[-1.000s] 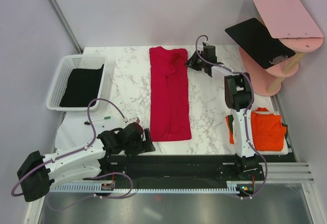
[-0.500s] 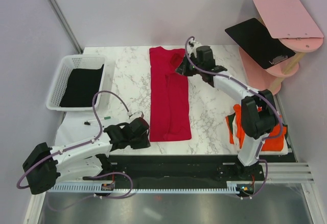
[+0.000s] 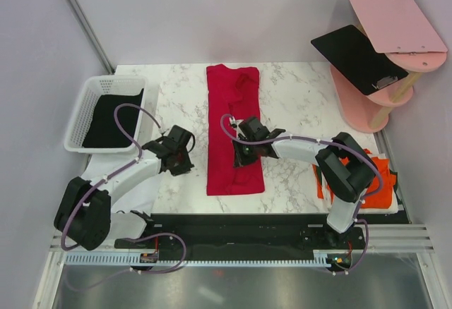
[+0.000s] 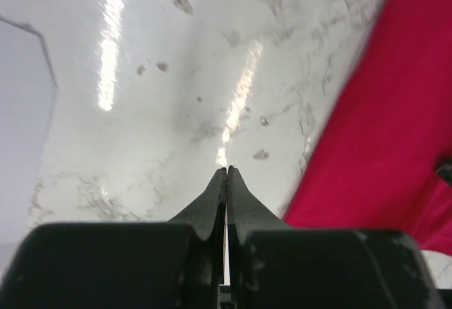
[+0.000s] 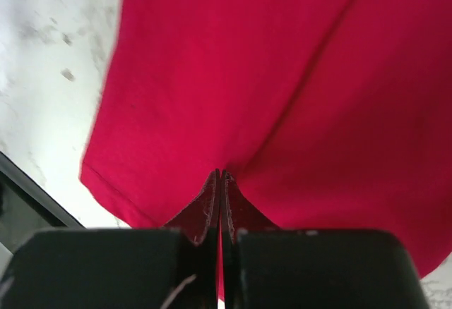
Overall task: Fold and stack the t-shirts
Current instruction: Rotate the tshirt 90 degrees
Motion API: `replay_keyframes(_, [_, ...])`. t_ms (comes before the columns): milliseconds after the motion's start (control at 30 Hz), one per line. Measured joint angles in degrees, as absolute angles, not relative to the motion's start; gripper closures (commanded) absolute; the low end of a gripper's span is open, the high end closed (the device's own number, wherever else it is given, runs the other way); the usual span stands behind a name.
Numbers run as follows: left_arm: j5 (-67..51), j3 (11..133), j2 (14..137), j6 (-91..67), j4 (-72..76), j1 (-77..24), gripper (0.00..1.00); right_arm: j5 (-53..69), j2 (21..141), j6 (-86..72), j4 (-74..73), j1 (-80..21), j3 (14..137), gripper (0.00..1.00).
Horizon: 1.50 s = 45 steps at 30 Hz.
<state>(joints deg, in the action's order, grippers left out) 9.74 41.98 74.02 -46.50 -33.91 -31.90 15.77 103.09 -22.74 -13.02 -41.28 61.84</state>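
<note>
A crimson t-shirt [image 3: 233, 104] lies folded into a long narrow strip down the middle of the marble table [image 3: 296, 111]. My right gripper [image 3: 239, 159] is shut, with its tips [image 5: 220, 173] resting on the lower part of this shirt [image 5: 212, 62]; no cloth shows between the jaws. My left gripper [image 3: 185, 164] is shut and empty [image 4: 227, 170] over bare marble, just left of the shirt's edge [image 4: 381, 125]. A black t-shirt [image 3: 113, 118] lies in the white basket [image 3: 106, 83]. Folded orange-red t-shirts [image 3: 371, 178] sit stacked at the right front.
A pink tiered stand [image 3: 395, 76] with a black board [image 3: 353, 55] on it stands at the back right. A white sheet [image 3: 99, 182] lies in front of the basket. The table's dark front rail [image 3: 247, 224] runs along the near edge.
The right gripper swept from the shirt's far end down to its lower middle and shut. The left gripper left the near edge, moved up beside the shirt's left side and shut.
</note>
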Motion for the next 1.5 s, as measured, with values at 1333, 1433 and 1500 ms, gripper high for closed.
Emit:
replay_keyframes(1333, [3.4,43.5,82.9,-36.9,-29.8,-24.2,0.98,14.4,98.4,-26.6,-18.0,-51.5,57.6,1.00])
replay_keyframes(1433, [3.3,43.2,82.9,-36.9,-29.7,-24.2,0.98,13.2,98.4,-26.8,-19.9,-51.5,56.6,1.00])
replay_keyframes(1500, [3.2,42.9,82.9,-36.9,-29.8,-24.2,0.98,12.5,98.4,-26.9,-20.9,-51.5,55.8,1.00])
